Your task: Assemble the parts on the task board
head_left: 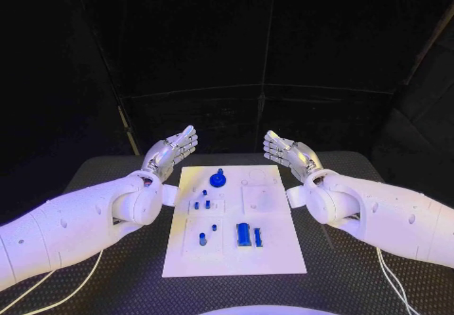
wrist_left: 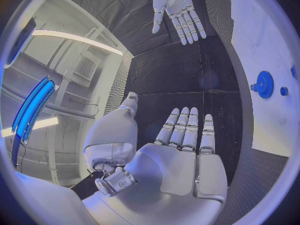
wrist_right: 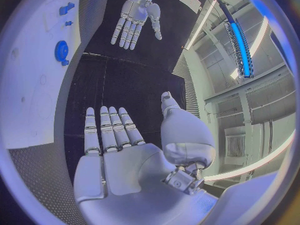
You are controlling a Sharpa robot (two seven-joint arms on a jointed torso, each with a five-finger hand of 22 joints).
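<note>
The white task board (head_left: 274, 252) lies in the middle of the black table. A round blue gear-like part (head_left: 218, 179) stands near its far edge, also seen as the blue gear (wrist_left: 264, 84) and the blue gear (wrist_right: 61, 51). Small blue pegs (head_left: 201, 203) sit at mid-board, and two upright blue blocks (head_left: 248, 235) stand nearer me. My left hand (head_left: 172, 152) hovers above the board's far left corner, fingers straight and apart, holding nothing. My right hand (head_left: 287, 153) mirrors it at the far right corner, empty too. Each wrist view shows its own flat palm (wrist_left: 181, 160) (wrist_right: 115, 160) and the other hand (wrist_left: 178, 10) (wrist_right: 134, 15).
The black table (head_left: 113, 275) extends to both sides of the board. Thin white cables (head_left: 66, 282) trail under my left arm, and a white cable (head_left: 393, 282) runs under my right arm. Dark curtains stand behind the table.
</note>
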